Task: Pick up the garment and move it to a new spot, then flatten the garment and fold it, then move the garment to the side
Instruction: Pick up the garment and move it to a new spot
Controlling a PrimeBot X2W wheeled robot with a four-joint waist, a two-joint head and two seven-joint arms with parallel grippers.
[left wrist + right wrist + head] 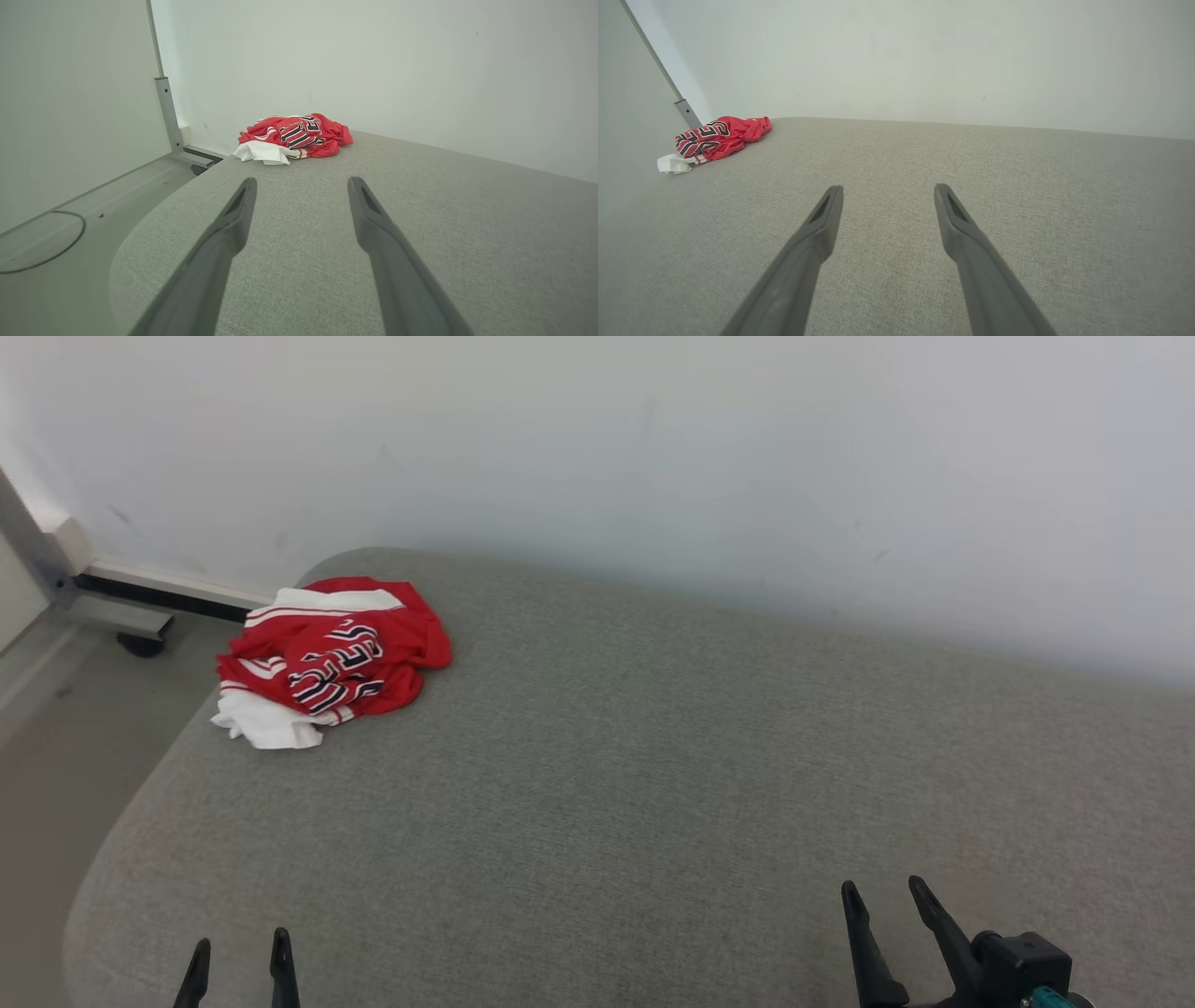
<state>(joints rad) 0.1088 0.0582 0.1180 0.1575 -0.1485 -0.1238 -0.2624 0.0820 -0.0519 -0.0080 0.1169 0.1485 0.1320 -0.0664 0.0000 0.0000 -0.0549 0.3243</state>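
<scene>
Lying at grey surface far-left edge: garment; left fingers, right fingers apart, well clear.

Left wrist view: my left gripper, jaws apart, over the grey fabric surface and facing the crumpled garment.
My two dark fingers rise from the bottom edge, spread wide, with nothing between them. The garment, red with white parts and dark-outlined lettering, lies bunched at the far left corner of the surface, well apart from my fingertips and near the pale wall. At left, a grey metal post stands upright; a thin cable curves across the floor.
</scene>
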